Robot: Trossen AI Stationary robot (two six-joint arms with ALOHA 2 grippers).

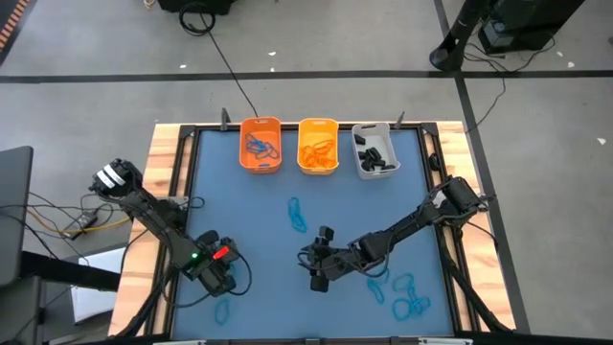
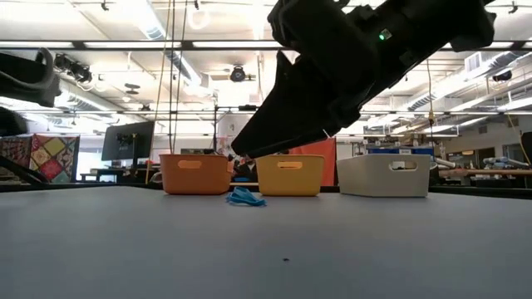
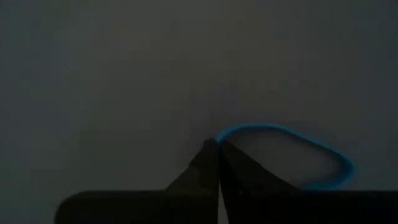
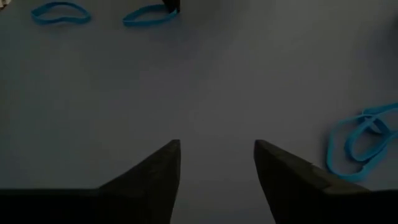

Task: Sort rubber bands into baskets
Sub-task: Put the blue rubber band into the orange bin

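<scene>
the left gripper point(image 3: 217, 146) is set low at the near left of the bench point(image 1: 249, 220), its fingers pressed together on the edge of a blue rubber band point(image 3: 292, 155); whether the loop is actually pinched or only touched cannot be told, but the closure at the band's rim is judged to be a pick for the orange basket point(image 1: 260, 144), where blue bands are already collected. the right gripper point(image 4: 216, 155) is held over bare bench near the centre with its fingers spread and nothing between them, judged to be waiting, with the loose blue bands point(image 4: 360, 143) just beside it. the three baskets are lined along the far edge so that each colour has one destination: orange bands lie in the yellow-orange basket point(image 1: 318, 146), black ones in the light grey basket point(image 1: 374, 150). further blue bands point(image 1: 297, 215) lie mid-bench, and more point(image 1: 407, 297) lie at the near right.
</scene>
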